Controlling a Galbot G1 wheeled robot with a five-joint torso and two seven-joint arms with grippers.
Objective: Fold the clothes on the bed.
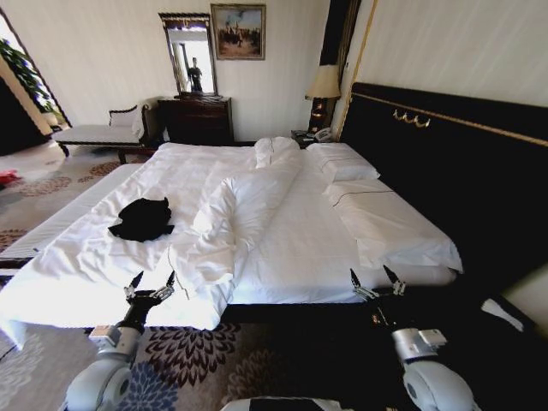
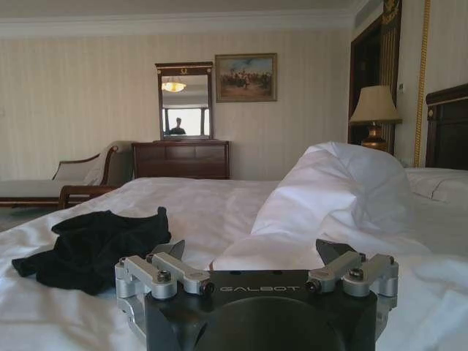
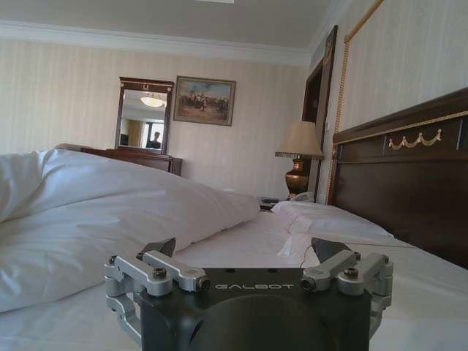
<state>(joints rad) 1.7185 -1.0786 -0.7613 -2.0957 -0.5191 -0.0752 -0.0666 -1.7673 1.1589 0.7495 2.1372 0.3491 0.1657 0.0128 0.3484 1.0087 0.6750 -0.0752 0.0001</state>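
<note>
Bed point(image 1: 282, 248): white sheets, dark headboard point(image 1: 445, 163) at its right side. Black T-shirt point(image 1: 142, 218): crumpled on the bed's left half, beside the bunched white duvet point(image 1: 235, 223). Left tool point(image 1: 151, 285): fingers spread, empty, at the bed's near edge, short of the T-shirt. Right tool point(image 1: 377, 280): fingers spread, empty, at the bed's near edge, toward the headboard.

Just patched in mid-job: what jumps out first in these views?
The black T-shirt lies crumpled, not yet folded, on the white bed, left of the bunched duvet that runs down the middle. Both grippers hang open and empty at the near edge, the left gripper just short of the shirt, the right gripper near the dark headboard side.
</note>
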